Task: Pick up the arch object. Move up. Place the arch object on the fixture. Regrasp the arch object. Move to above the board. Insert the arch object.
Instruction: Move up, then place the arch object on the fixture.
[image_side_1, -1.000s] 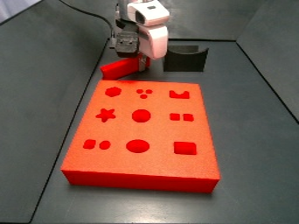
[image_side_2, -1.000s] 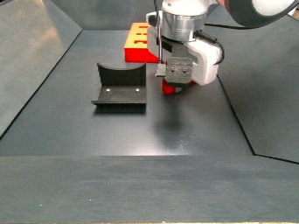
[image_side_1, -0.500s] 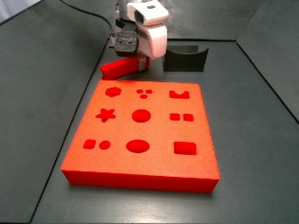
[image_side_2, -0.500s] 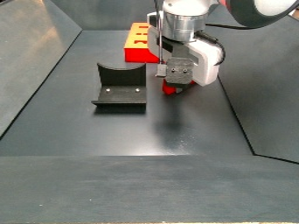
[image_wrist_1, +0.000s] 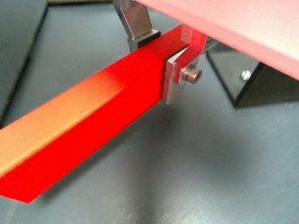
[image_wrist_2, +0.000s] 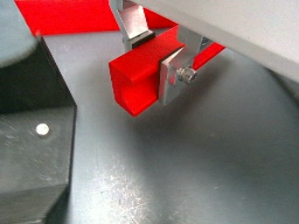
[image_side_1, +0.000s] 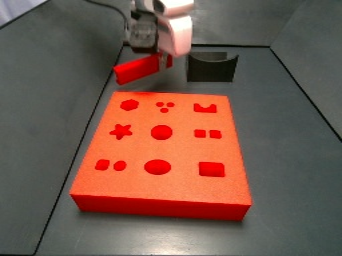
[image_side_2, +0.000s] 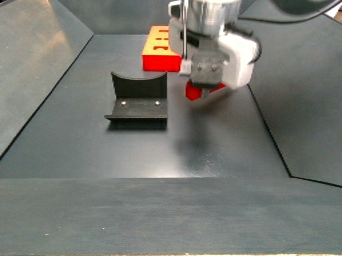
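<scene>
My gripper (image_wrist_1: 162, 54) is shut on the arch object (image_wrist_1: 93, 122), a long bright red bar, with one silver finger (image_wrist_1: 176, 74) pressed on each long side. Both side views show the bar (image_side_1: 135, 69) (image_side_2: 197, 91) lifted a little off the floor under the gripper (image_side_1: 151, 58) (image_side_2: 205, 78). The dark fixture (image_side_1: 211, 67) (image_side_2: 136, 98) with its scooped top stands beside the gripper, apart from the bar. The red board (image_side_1: 160, 150) (image_side_2: 156, 50) lies flat with its cutouts up. In a wrist view the gripper (image_wrist_2: 156, 54) clamps the bar (image_wrist_2: 138, 80) near one end.
Grey walls (image_side_1: 47, 60) ring the dark floor (image_side_2: 201, 160). The fixture's corner (image_wrist_1: 263, 83) (image_wrist_2: 30, 131) shows in both wrist views, close to the held bar. The board's edge (image_wrist_2: 70, 16) lies beyond the bar.
The gripper has risen with the arch object in it; the bar has left the floor and hangs slightly tilted. Board and fixture have not moved.
</scene>
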